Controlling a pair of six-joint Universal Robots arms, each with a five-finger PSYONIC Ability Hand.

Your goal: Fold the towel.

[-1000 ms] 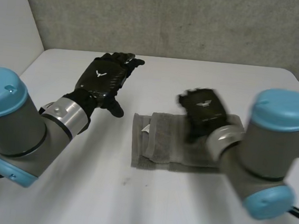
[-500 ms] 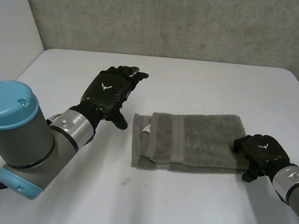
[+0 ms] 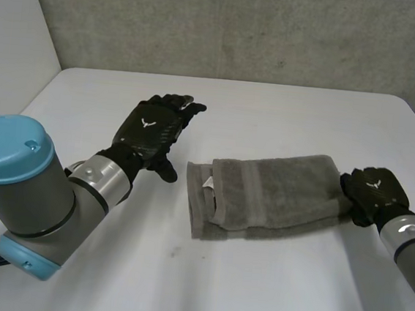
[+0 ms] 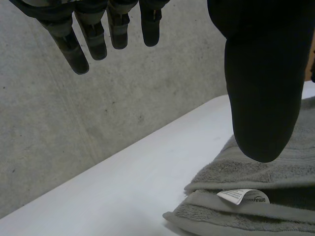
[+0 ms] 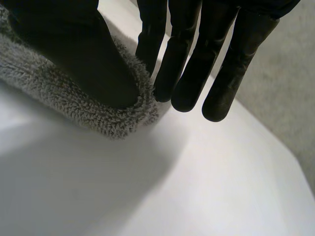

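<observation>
Towel point(image 3: 277, 195) folded on white table point(image 3: 254, 285), right hand point(image 3: 373, 193) pinching its end (thumb on top), left hand point(image 3: 150, 126) relaxed, nearby.

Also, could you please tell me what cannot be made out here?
Head view: the towel end under the right hand, hidden by it.
Left wrist view: the label print, too small; the towel partly behind the left hand.
Right wrist view: most of the towel, cut off.

The grey towel point(image 3: 277, 195) has a woven band of the same grey and a white label point(image 4: 243, 196) with dark print. The bench point(image 3: 253, 292) is white. The left robot hand point(image 3: 151, 128) and right robot hand point(image 3: 373, 192) are black, each bearing a white emblem.
</observation>
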